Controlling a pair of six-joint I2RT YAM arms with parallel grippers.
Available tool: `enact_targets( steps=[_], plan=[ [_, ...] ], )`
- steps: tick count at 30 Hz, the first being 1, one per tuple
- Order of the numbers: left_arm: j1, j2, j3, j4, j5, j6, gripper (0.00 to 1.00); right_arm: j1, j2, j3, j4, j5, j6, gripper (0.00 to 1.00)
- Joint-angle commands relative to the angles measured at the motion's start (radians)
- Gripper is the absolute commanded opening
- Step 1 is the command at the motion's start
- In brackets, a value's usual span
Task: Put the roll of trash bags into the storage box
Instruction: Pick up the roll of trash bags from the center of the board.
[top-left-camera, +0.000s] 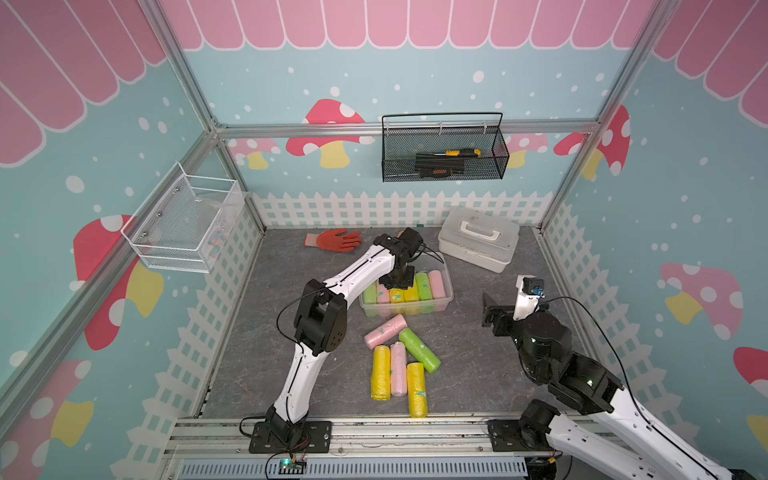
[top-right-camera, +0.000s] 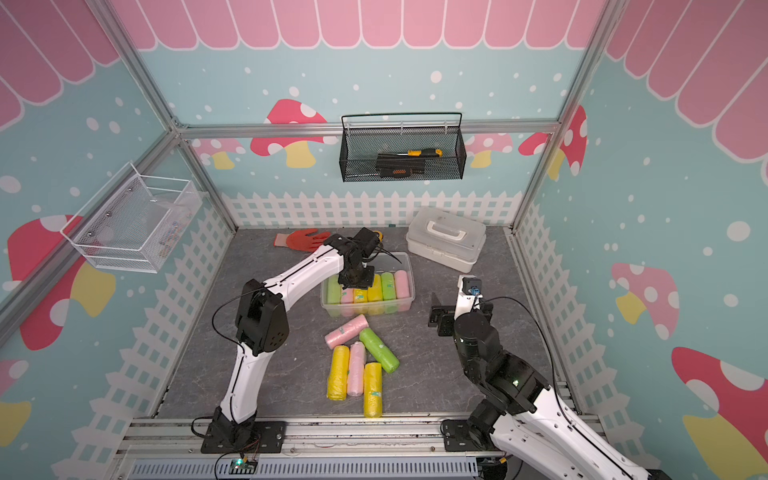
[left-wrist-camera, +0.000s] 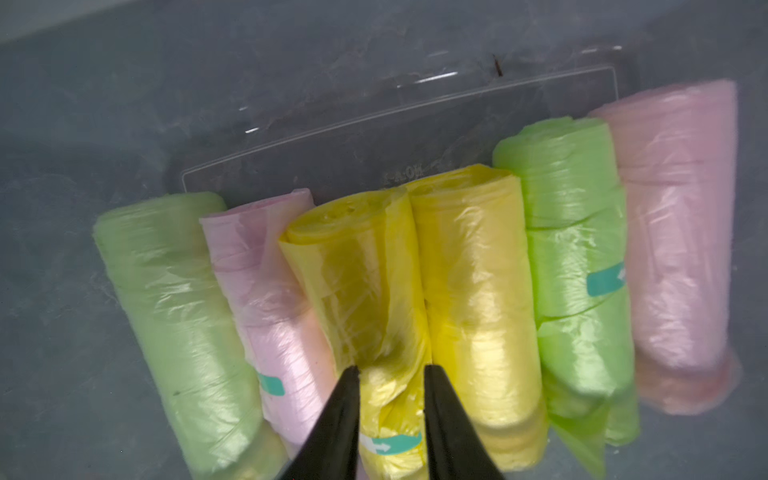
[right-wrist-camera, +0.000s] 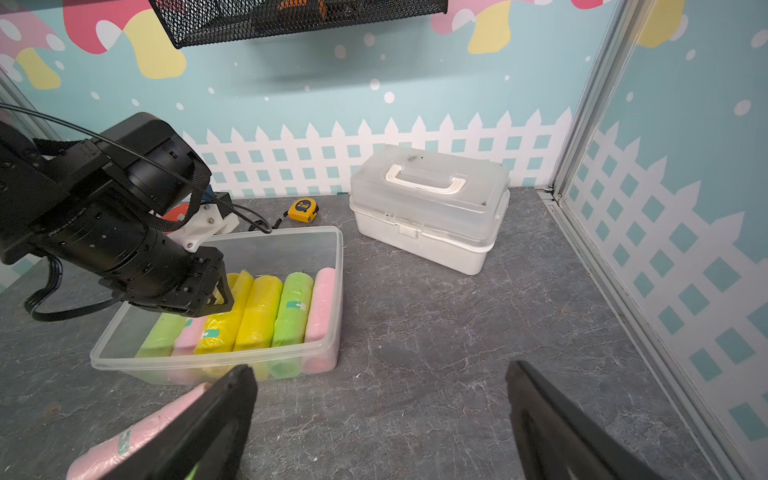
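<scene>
The left gripper (left-wrist-camera: 390, 374) is pinched narrow on the yellow roll (left-wrist-camera: 361, 282), which lies down in the box (right-wrist-camera: 334, 249), third from the left in a row of six. To release cleanly, I'd open the jaws just enough, then lift straight up so the neighbouring rolls aren't dragged. The right gripper (right-wrist-camera: 380, 372) hangs wide and empty over the worktop (top-left-camera: 478, 365). Five loose rolls (top-left-camera: 397, 368) lie nearer.

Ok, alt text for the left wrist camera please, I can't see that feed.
The left gripper is closed on a yellow roll lying in the clear box, between a pink roll and another yellow roll. Six rolls lie side by side there, with bare box floor beyond their ends.
</scene>
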Motion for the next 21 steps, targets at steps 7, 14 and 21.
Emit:
enact_targets(
  steps=[7,14,21],
  plan=[
    [0.055,0.086,0.009,0.028,0.145,-0.031,0.23,-0.002,0.005,0.013,0.011,-0.001,0.006,0.95],
    [0.062,0.122,0.023,0.026,0.211,-0.053,0.23,-0.002,0.005,0.014,0.011,-0.002,0.005,0.95],
    [0.045,-0.063,-0.059,0.069,0.083,-0.033,0.26,-0.003,0.010,0.016,0.013,-0.007,0.003,0.96]
  ],
)
